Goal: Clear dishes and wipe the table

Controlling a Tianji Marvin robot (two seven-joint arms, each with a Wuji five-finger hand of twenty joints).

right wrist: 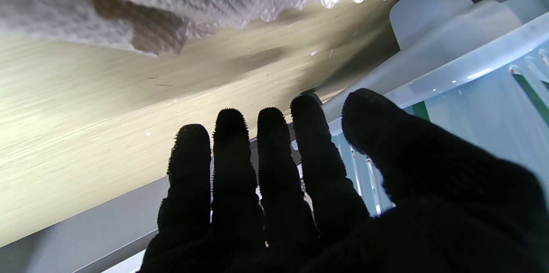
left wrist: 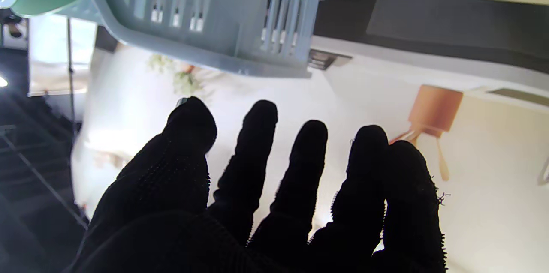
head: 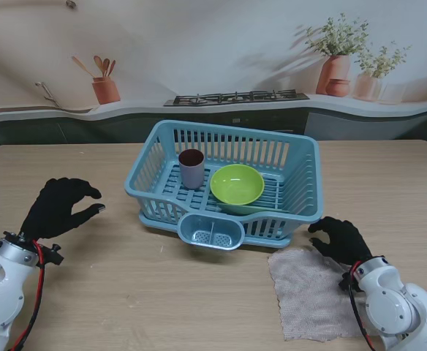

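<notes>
A wooden table (head: pixel 126 292) carries a light blue slatted dish rack (head: pixel 294 157) at its middle, with a small cutlery cup (head: pixel 211 234) clipped on the side nearer to me. Inside stand a lime green bowl (head: pixel 237 183) and, just to its left, a maroon-lined grey cup (head: pixel 191 168). A beige textured cloth (head: pixel 305 296) lies flat near the rack's right corner. The right hand (head: pixel 339 239) rests at the cloth's far edge, fingers spread, gripping nothing. The left hand (head: pixel 58 206) hovers left of the rack, fingers apart, empty.
</notes>
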